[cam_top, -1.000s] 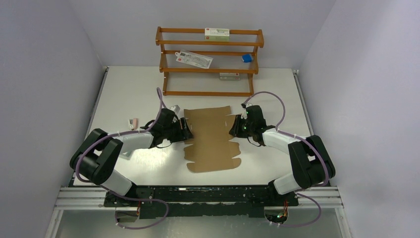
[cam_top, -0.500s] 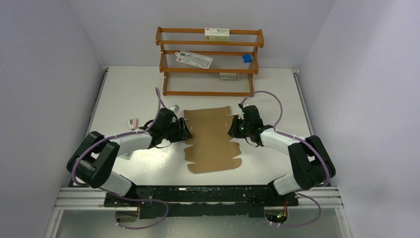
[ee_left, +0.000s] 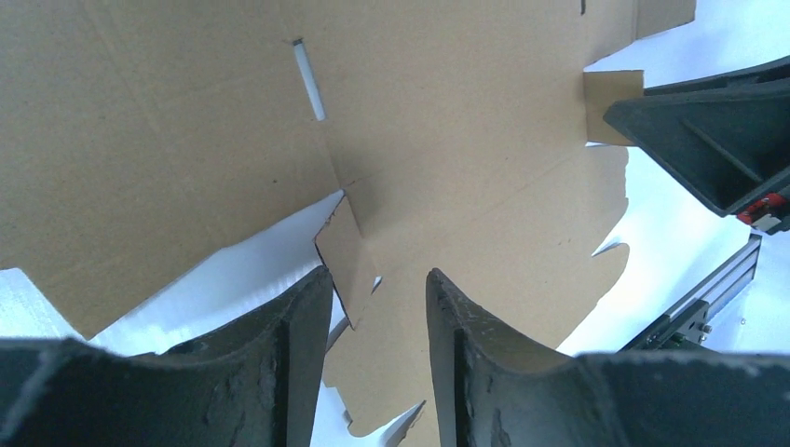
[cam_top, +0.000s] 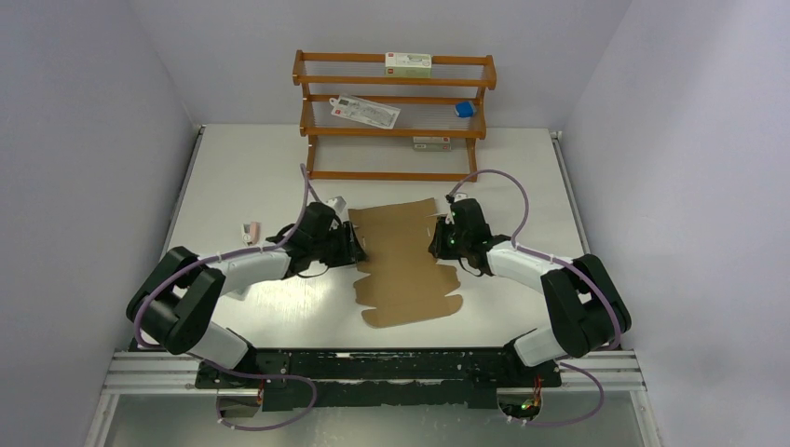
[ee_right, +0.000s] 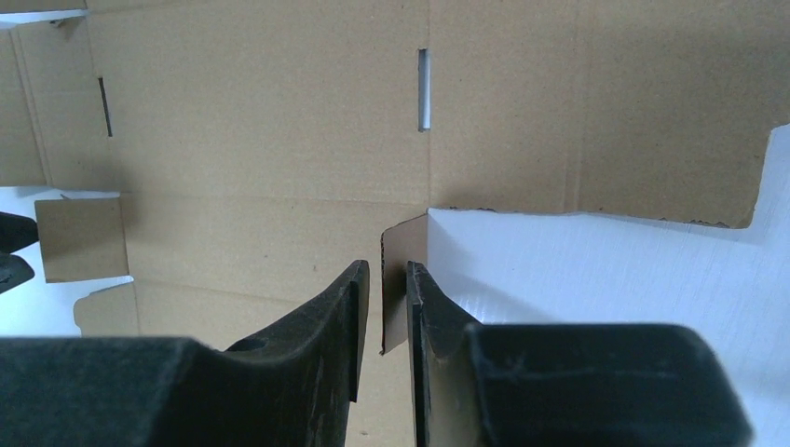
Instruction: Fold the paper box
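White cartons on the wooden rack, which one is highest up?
The top-shelf carton, right of centre; the lower carton lies on a shelf beneath the blue block.

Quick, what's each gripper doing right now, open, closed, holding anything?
Left gripper: open, a tab of the paper box between its jaws, not clamped.
Right gripper: nearly closed around another tab; grip cannot be told.

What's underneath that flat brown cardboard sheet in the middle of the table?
Only the white table shows, around the edges of the paper box and through its slots. Whatever lies beneath the sheet's middle is covered, though it sits mostly flat with no visible bulge.
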Robot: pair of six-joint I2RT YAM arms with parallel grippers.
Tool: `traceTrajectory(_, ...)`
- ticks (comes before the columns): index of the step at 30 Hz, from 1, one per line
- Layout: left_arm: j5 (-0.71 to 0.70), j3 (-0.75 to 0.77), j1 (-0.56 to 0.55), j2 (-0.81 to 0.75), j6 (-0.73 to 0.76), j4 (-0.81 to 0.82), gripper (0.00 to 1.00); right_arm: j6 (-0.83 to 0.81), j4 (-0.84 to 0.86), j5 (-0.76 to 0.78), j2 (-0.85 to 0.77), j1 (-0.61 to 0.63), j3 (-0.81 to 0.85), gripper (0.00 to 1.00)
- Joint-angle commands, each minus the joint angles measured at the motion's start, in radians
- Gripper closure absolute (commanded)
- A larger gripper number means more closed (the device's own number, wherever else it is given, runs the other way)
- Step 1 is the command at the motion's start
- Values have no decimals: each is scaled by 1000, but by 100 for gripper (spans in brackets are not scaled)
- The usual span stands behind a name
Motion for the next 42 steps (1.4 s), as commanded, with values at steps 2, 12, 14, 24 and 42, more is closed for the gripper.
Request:
traceTrajectory(2, -5, 44, -23, -14, -18, -2, 54, -6, -14, 31, -9, 18, 29, 75)
traceTrajectory(12, -36, 95, -71, 33, -16, -25, 54, -4, -25, 68, 0, 36, 33, 75)
traceTrajectory(14, -58, 117, -88, 46, -5, -50, 54, -6, -27, 74, 1, 38, 34, 75)
traceTrajectory(24, -120, 177, -133, 96, 22, -104, 53, -4, -27, 87, 0, 44, 35, 75)
traceTrajectory(42, -129, 148, 113, -147, 126, -260, 28, -83, 31, -197, -97, -231, 42, 40)
